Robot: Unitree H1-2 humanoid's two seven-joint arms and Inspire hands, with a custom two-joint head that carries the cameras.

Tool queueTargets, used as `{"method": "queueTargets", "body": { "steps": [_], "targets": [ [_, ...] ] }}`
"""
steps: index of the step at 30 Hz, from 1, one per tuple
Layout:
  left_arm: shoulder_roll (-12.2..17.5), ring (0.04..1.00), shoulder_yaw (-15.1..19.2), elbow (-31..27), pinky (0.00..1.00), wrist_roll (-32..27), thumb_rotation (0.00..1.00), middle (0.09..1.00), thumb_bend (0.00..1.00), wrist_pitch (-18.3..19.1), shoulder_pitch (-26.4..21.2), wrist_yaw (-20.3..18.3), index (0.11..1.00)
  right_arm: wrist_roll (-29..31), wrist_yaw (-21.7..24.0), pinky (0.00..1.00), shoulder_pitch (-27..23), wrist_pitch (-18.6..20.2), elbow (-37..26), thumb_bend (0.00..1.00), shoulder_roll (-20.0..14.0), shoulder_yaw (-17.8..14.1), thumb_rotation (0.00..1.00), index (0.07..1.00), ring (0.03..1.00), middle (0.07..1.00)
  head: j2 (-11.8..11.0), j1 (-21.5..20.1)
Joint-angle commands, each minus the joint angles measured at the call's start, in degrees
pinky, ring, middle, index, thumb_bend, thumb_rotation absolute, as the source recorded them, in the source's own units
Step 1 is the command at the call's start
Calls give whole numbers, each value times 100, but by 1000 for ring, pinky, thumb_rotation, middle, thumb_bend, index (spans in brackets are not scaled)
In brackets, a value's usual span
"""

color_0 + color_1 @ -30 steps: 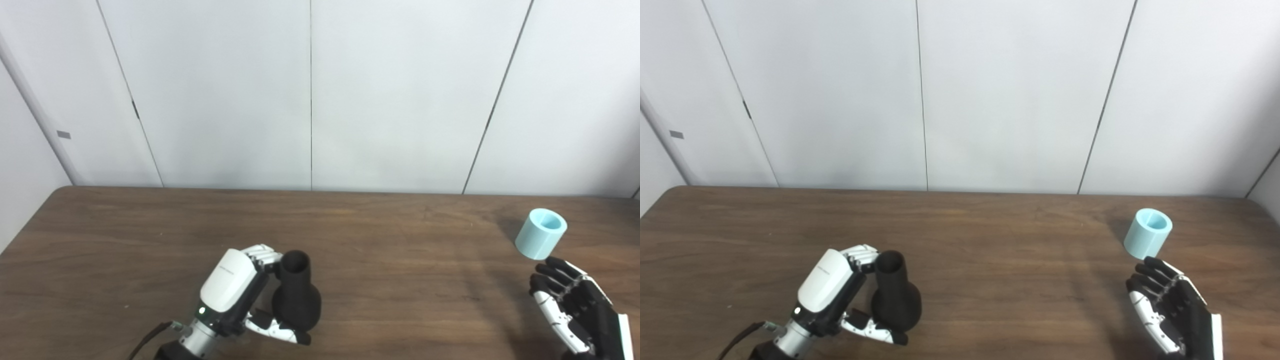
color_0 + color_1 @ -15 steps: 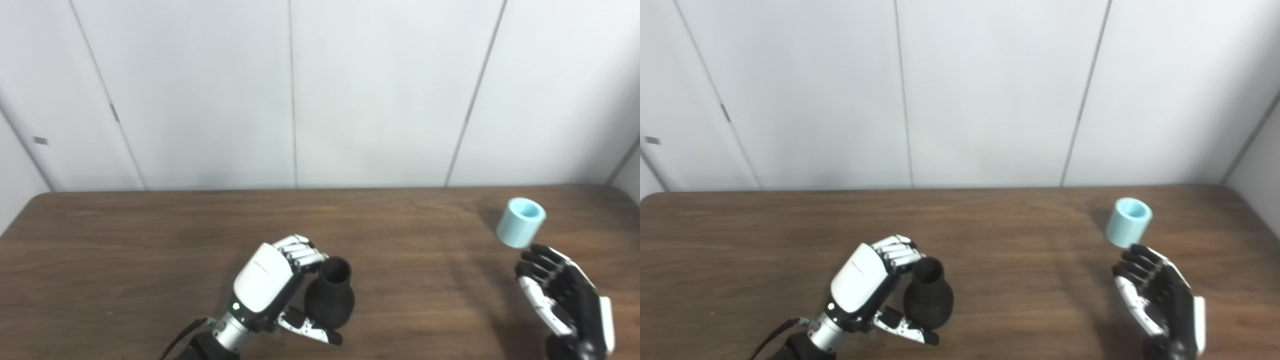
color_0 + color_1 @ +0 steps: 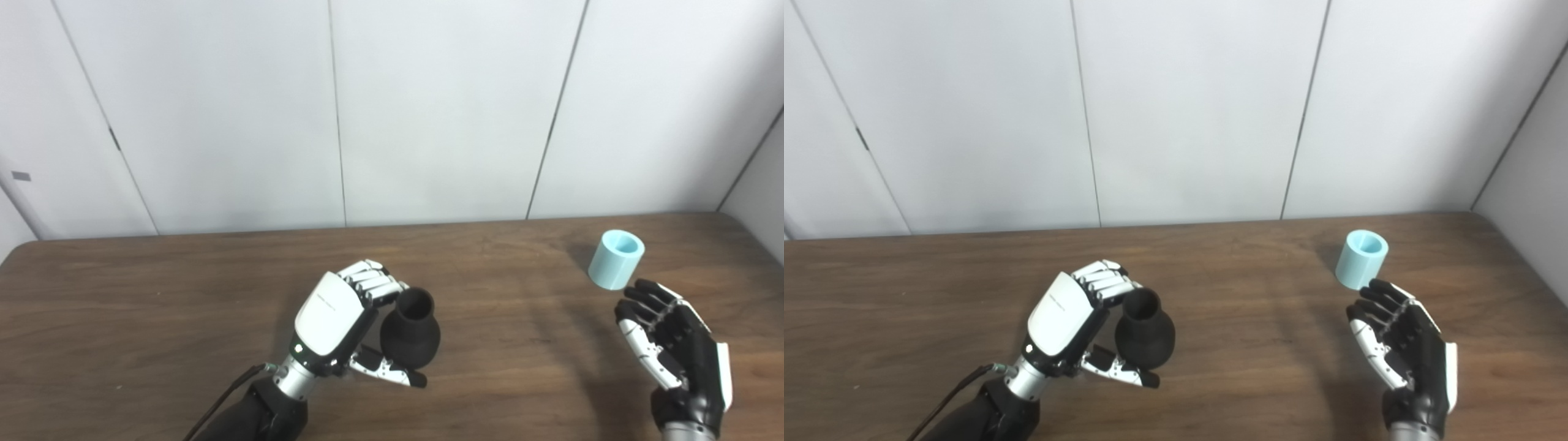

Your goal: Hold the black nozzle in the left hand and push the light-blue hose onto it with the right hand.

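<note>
The black nozzle (image 3: 410,329), a bulbous piece with a narrow open neck, sits upright in my left hand (image 3: 334,318) low over the table's middle. The fingers (image 3: 373,283) curl against its neck and the thumb (image 3: 392,373) reaches under its base. A short light-blue hose (image 3: 615,259) stands slightly tilted on the table at the far right. Just in front of it my right hand (image 3: 670,343) is open, fingers spread and pointing up. Its fingertips are close to the hose; I cannot tell whether they touch.
The brown wooden table (image 3: 153,306) runs the full width of the view, with its back edge against white wall panels (image 3: 429,110). Its right edge (image 3: 1528,269) lies just past the hose. A cable (image 3: 220,398) trails from my left wrist.
The camera has swung to the right. My left hand has carried the nozzle rightward, toward the table's middle. The right hand stays open just short of the hose, which has not moved.
</note>
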Motion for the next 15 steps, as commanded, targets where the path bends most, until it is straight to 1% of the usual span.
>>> {"method": "queueTargets", "body": {
  "steps": [1,4,7,9,10,12,13,15],
  "targets": [
    [-249,462,-390,792,616,-212,0,468,505,-43,825,324,494,-61,-22,547,-81,-135,-256,278,-11,-20,190,646,628,652,7,-21],
    [-280,469,-473,942,613,-283,0,464,505,-44,808,381,493,-48,-41,552,-91,-100,-291,269,2,-38,198,648,634,653,6,-40],
    [-263,467,-531,1019,615,-287,0,464,505,-44,782,444,494,-216,-145,548,-147,-214,-225,282,-11,-81,223,640,629,647,-15,-178],
    [-224,462,-566,1026,615,-321,0,465,505,-44,768,462,496,-595,-378,526,-211,-378,-149,313,43,-107,218,625,609,628,-24,-402],
    [-199,461,-579,1014,614,-351,0,465,505,-44,768,460,497,-907,-544,515,-248,-522,-89,340,67,-105,219,616,594,615,-25,-432],
    [-131,461,-615,983,608,-439,0,465,505,-44,769,476,498,-1529,-867,510,-340,-819,48,421,91,-59,251,612,581,604,-35,-708],
    [-102,461,-633,976,605,-478,0,466,505,-44,766,485,497,-1704,-962,514,-368,-906,91,480,101,-32,291,617,583,606,-39,-798],
    [-22,461,-683,970,603,-607,0,468,505,-45,764,500,494,-1967,-1069,541,-431,-1020,181,592,107,41,342,655,613,639,-70,-1170]
  ]
}}
